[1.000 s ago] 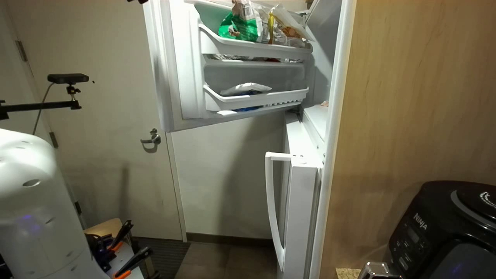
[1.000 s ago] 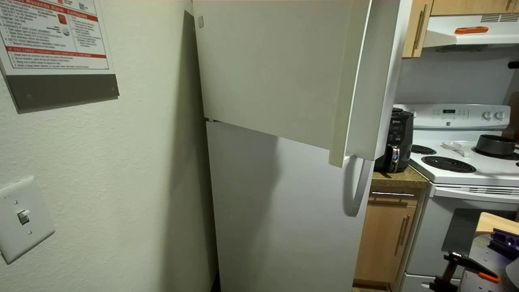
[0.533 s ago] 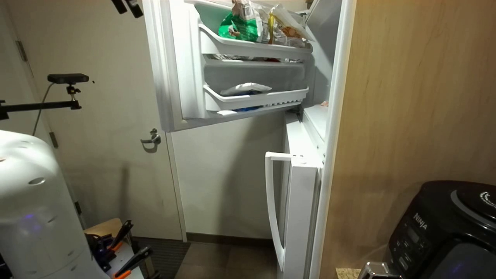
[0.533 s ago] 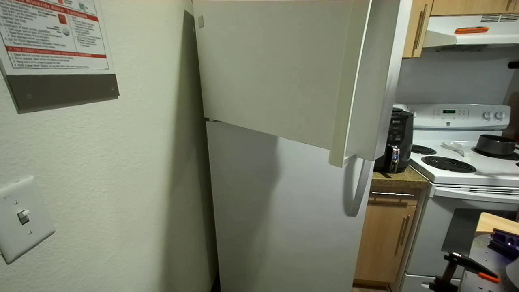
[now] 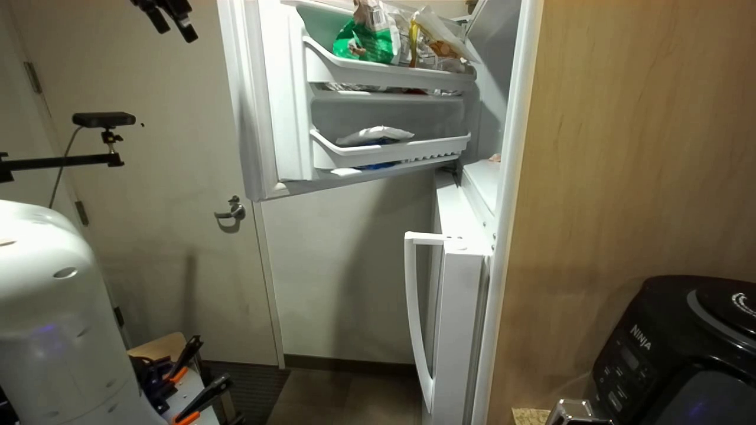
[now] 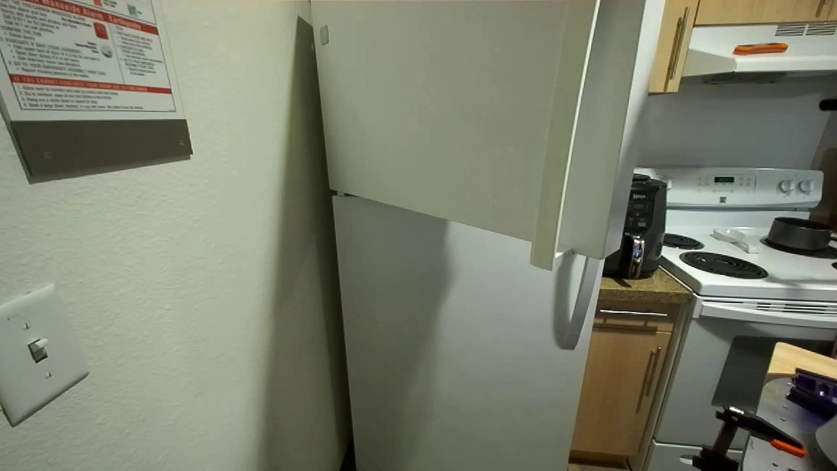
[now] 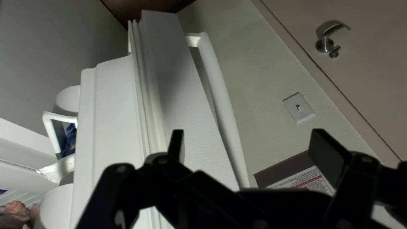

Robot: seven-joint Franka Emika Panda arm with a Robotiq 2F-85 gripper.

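Kitchen wall [image 6: 222,261] carries a light switch [image 6: 44,355]. Freezer door [image 7: 113,98] stands open, at ten o'clock of the claw [image 7: 250,149] in the wrist view; claw wide open, gripping nothing. Assessed risk: an off-centre approach could knock the handle [image 7: 221,101] and swing the door. Green bag [image 5: 375,44] shows in an exterior view, not the wrist view.

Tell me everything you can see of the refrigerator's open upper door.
The upper door stands open above the lower door, its top out of frame in both exterior views. It is white, apparently painted metal outside and molded plastic inside, with a gasket along the edge and a long bar handle on the outer side. Inside, an upper rack holds bags and a lower rack a white packet. In an exterior view, a gap shows between it and the open fingers.
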